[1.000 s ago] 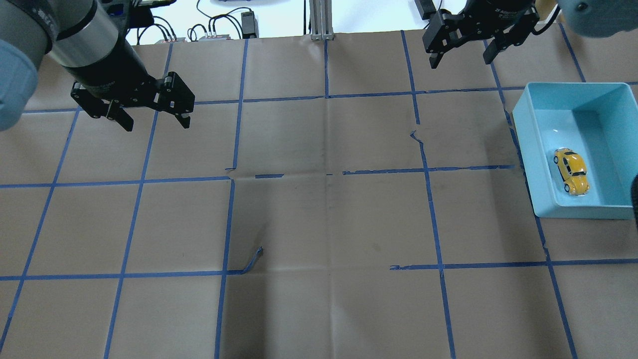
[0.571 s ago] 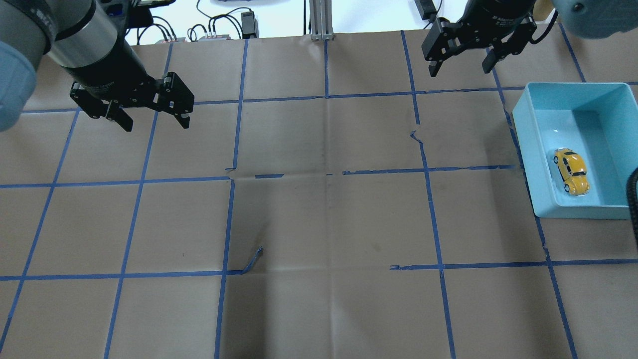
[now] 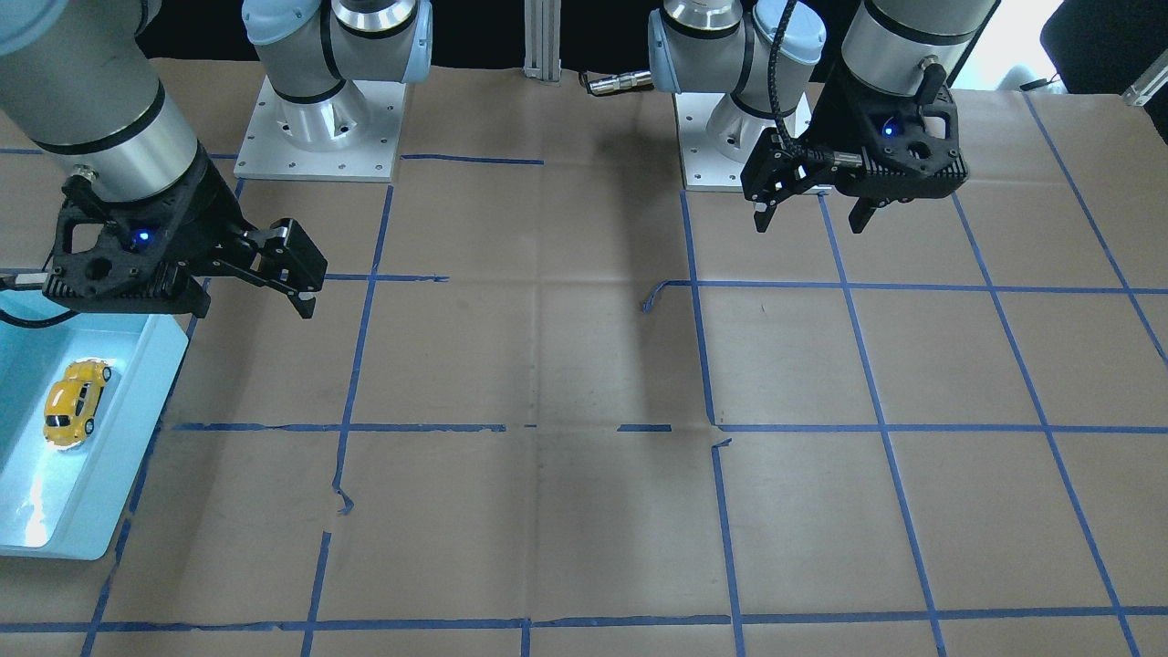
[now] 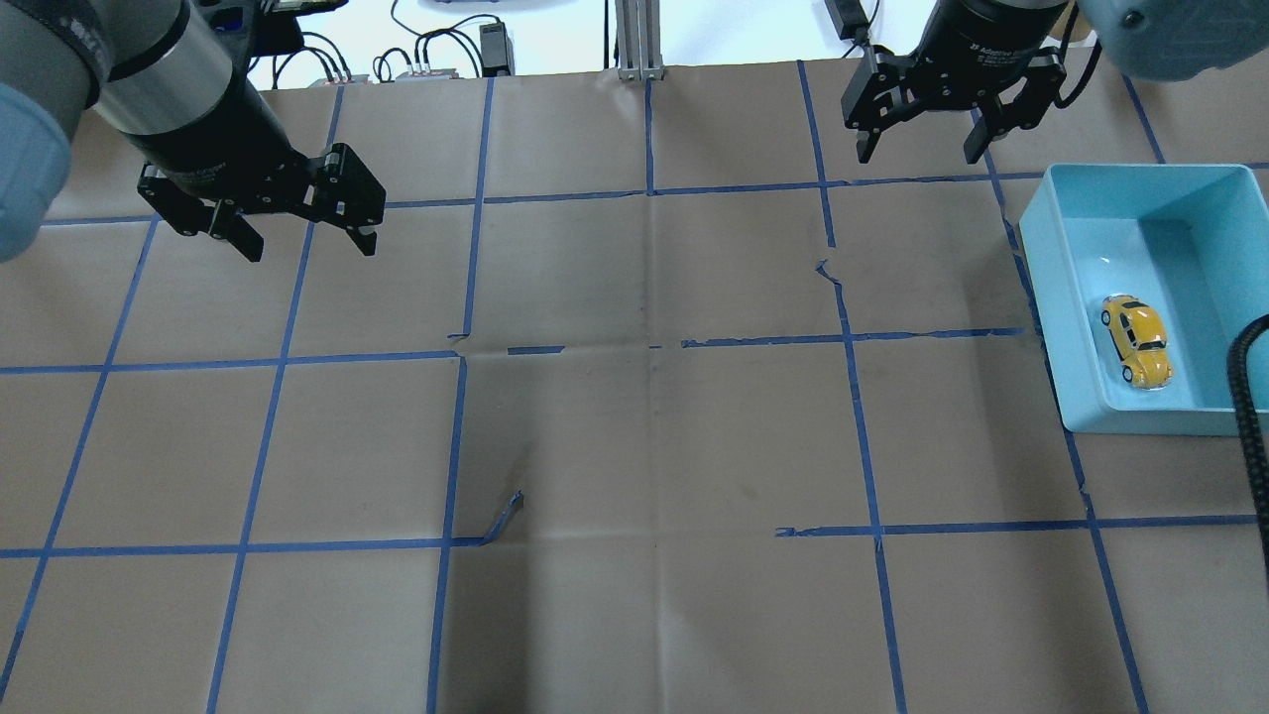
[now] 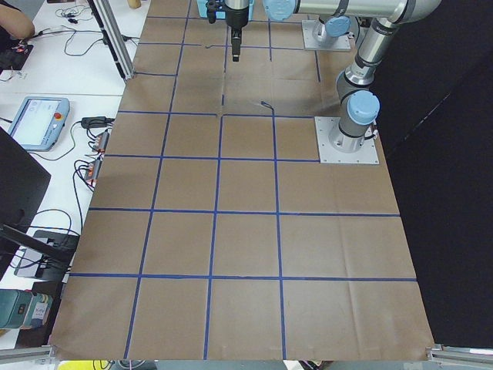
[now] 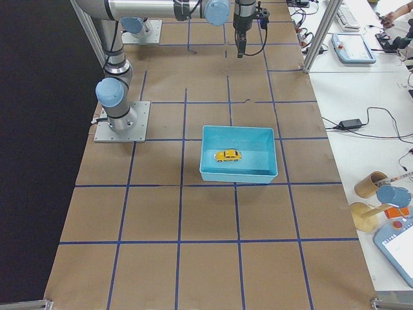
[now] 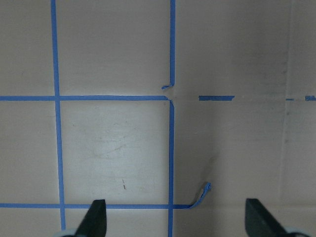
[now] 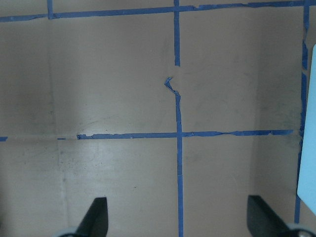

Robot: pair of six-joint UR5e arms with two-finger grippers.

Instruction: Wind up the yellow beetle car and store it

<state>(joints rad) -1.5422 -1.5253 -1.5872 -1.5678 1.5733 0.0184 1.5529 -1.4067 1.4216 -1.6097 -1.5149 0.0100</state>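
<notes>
The yellow beetle car (image 4: 1137, 340) lies on the floor of a light blue bin (image 4: 1041, 260) at the table's right edge. It also shows in the front-facing view (image 3: 75, 401) and in the right view (image 6: 228, 155). My right gripper (image 4: 919, 154) is open and empty. It hovers over the far side of the table, left of the bin's far corner and apart from the car. My left gripper (image 4: 309, 246) is open and empty above the far left of the table. Both wrist views show spread fingertips (image 7: 96, 219) (image 8: 96, 217) over bare paper, the right one also the bin's edge.
Brown paper with a blue tape grid covers the table. A loose curl of tape (image 4: 504, 521) lies left of the middle. Cables and power bricks (image 4: 436, 50) lie beyond the far edge. A black cable (image 4: 1244, 397) hangs in at the right edge near the bin.
My right gripper has turned slightly and shifted a little toward the bin, staying open. A black cable has come further into view at the right edge. The left gripper and the car have not moved.
</notes>
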